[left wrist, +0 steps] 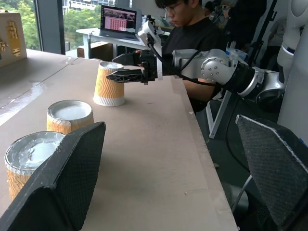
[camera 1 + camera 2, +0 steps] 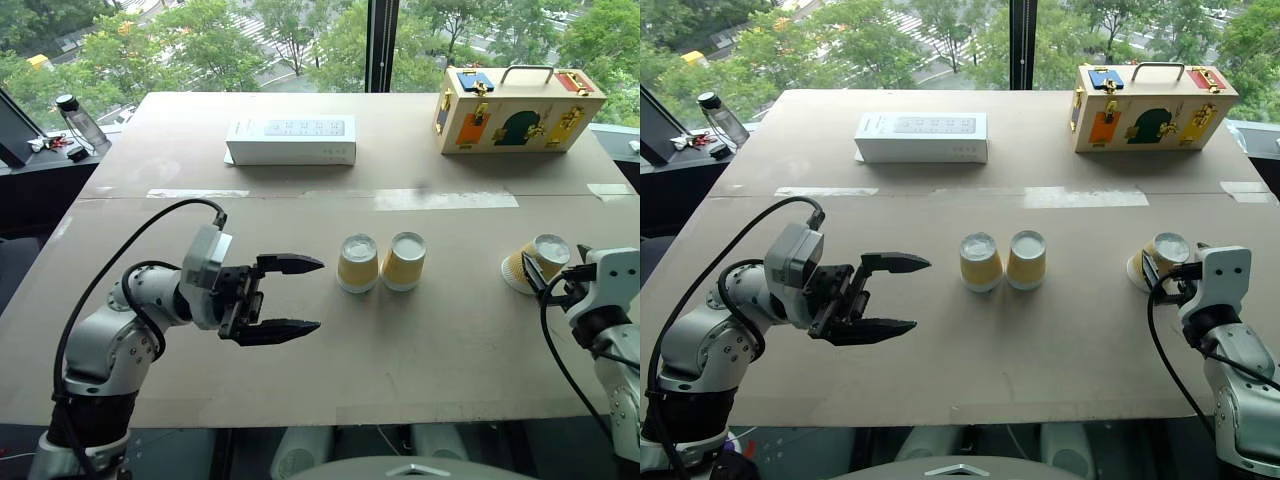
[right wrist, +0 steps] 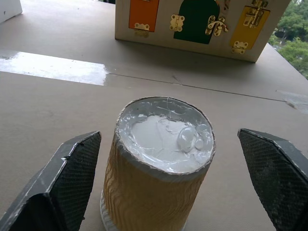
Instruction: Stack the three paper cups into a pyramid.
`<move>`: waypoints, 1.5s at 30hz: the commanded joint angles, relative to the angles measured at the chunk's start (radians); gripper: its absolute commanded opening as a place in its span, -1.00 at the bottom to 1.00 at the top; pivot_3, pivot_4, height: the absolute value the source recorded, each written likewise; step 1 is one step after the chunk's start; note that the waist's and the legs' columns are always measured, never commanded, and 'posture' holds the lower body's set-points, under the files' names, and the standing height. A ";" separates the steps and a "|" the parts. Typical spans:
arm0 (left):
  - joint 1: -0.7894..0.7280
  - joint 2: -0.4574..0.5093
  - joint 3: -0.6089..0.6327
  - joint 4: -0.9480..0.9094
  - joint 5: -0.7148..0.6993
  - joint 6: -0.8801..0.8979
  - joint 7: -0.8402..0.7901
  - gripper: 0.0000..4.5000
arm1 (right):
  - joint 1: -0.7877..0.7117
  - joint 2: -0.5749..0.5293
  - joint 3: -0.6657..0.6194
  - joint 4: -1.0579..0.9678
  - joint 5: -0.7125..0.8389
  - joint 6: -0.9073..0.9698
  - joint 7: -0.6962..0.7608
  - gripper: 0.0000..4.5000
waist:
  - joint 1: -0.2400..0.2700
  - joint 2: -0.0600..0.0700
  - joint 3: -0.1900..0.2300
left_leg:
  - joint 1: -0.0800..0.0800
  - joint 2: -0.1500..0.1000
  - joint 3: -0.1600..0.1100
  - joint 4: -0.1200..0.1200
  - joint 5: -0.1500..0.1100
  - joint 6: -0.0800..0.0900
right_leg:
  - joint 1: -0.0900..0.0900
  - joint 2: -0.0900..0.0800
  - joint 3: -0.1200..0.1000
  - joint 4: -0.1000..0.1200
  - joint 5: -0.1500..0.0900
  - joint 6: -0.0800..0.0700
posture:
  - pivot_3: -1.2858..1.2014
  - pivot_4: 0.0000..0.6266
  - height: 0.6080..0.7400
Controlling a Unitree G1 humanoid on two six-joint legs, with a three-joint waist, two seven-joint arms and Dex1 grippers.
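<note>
On a brown table (image 2: 300, 350), three paper cups stand upside down, white bases up, long axes vertical: two (image 2: 358, 263) (image 2: 404, 260) touching at mid-table, a third (image 2: 533, 262) alone near the right edge. The left gripper (image 2: 290, 296) gapes wide and empty over open tabletop; the right gripper (image 3: 166, 187), fingers spread, flanks the lone cup without touching.

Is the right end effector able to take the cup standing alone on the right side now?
Probably yes. The right end effector is open, and the lone cup stands upside down on the table between its fingers, with nothing in the way.
</note>
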 commanded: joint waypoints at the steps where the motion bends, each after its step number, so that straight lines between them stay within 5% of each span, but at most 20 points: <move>1: -0.004 -0.007 0.002 -0.053 -0.028 0.010 0.028 1.00 | -0.040 0.002 -0.041 0.023 0.039 0.012 -0.008 0.89 | 0.000 0.000 0.000 | 0.000 0.000 0.000 0.000 0.000 0.000 | 0.000 0.000 0.000 0.000 0.000 0.000 | 0.03 -0.52 1.00; 6: 0.006 -0.020 -0.003 -0.096 -0.046 0.034 0.076 1.00 | -0.055 -0.001 -0.050 0.022 0.088 0.021 0.006 0.00 | 0.001 0.000 0.000 | 0.000 0.000 0.000 0.000 0.000 0.000 | 0.000 0.000 0.000 0.000 0.001 0.002 | 0.03 -0.52 1.00; 7: 0.008 -0.024 -0.001 -0.100 -0.048 0.037 0.089 1.00 | -0.056 -0.005 -0.050 0.020 0.090 0.020 0.008 -0.02 | 0.001 0.000 0.000 | 0.000 0.000 0.000 0.000 0.000 0.000 | 0.000 0.000 0.000 0.000 0.001 0.003 | 0.03 -0.52 1.00; 13: 0.076 -0.079 0.076 -0.056 -0.013 -0.034 0.171 1.00 | -0.130 -0.049 -0.038 -0.122 0.248 0.084 0.083 -0.02 | -0.011 0.003 0.002 | 0.000 0.000 0.000 0.000 0.000 0.000 | 0.000 0.000 0.001 0.000 0.001 0.002 | 0.03 -0.52 1.00; 22: 0.214 -0.054 0.245 0.023 -0.071 -0.084 0.103 1.00 | -0.542 -0.204 0.175 -0.222 0.543 0.425 0.128 -0.02 | -0.019 0.003 0.003 | 0.000 0.002 -0.001 -0.001 0.000 0.000 | 0.000 0.002 0.000 -0.001 0.000 0.000 | 0.03 -0.52 1.00; 30: 0.322 -0.076 0.334 0.009 -0.110 -0.090 0.125 1.00 | -0.750 -0.203 0.382 -0.148 0.516 0.519 0.173 -0.02 | -0.021 0.002 0.003 | -0.003 0.001 -0.001 -0.001 -0.001 0.001 | -0.001 -0.001 -0.002 -0.006 0.000 0.000 | 0.03 -0.52 1.00; 45: 0.424 -0.108 0.378 -0.034 -0.130 -0.124 0.123 1.00 | -0.723 -0.190 0.486 -0.125 0.403 0.492 0.235 -0.02 | -0.020 0.002 0.004 | -0.005 0.001 -0.002 -0.002 -0.001 0.001 | -0.002 -0.004 -0.003 -0.007 0.002 -0.002 | 0.03 -0.52 1.00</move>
